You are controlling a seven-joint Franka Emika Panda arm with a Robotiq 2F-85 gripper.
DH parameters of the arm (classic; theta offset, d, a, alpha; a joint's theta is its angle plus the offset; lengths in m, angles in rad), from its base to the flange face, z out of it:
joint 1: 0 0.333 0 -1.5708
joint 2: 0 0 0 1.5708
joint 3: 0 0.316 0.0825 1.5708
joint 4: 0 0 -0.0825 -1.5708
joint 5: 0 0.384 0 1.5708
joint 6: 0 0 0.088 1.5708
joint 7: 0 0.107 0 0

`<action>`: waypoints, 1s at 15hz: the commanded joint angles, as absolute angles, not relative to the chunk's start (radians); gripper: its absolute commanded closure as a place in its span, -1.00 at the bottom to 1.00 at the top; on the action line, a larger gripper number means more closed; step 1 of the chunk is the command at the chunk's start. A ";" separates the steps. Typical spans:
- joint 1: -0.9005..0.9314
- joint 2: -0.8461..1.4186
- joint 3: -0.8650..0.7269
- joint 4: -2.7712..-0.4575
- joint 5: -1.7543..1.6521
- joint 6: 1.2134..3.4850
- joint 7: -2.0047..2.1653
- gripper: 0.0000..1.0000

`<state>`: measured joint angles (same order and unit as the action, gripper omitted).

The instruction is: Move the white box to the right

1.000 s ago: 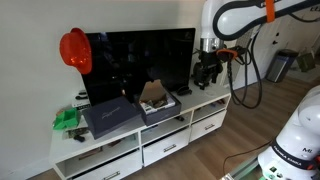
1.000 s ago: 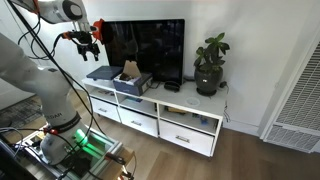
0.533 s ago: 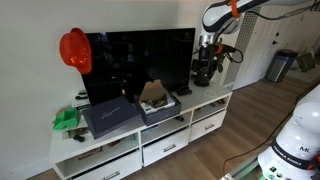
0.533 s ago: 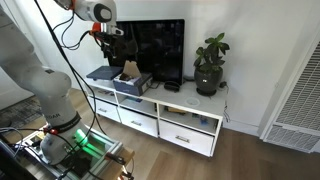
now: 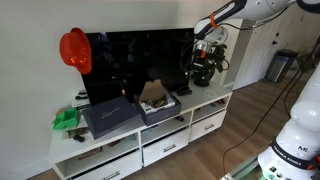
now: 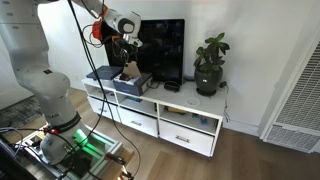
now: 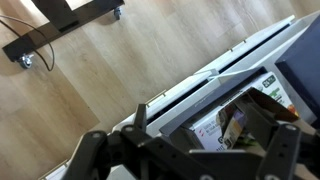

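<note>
The step in hand looks like the approach. The gripper (image 6: 128,57) hangs over the white box (image 6: 132,81), clear of it. In the wrist view its fingers (image 7: 285,150) stand wide apart with nothing between them. The white box sits inside an open dark navy box on the TV stand (image 6: 185,97), just beside its navy lid (image 5: 110,117) and in front of the TV (image 5: 140,62), with its brown flaps standing up. To do this well, I judge the gripper should come down straight and take a firm side wall, not a loose flap. It should then carry or slide the carton low along the stand's top so it neither tips nor swings into the screen behind it. Going from the picture's left in an exterior view, a red hat (image 5: 74,48) hangs by the TV's upper corner. A green object (image 5: 66,118) lies at the stand's end, followed by the navy lid and the white box. Past these the top is mostly bare. A small dark item (image 6: 170,87), too small to identify, lies near the TV's foot and may sit in the path. The potted plant (image 6: 210,65) at the far end limits how far the box can go.
</note>
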<state>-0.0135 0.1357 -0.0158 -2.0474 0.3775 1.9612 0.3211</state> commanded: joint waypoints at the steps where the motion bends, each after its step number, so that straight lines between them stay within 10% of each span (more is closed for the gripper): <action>1: -0.014 0.160 -0.019 -2.028 0.394 1.963 0.336 -1.00; 15: 0.004 0.512 -0.027 -1.752 0.541 2.169 0.732 -1.00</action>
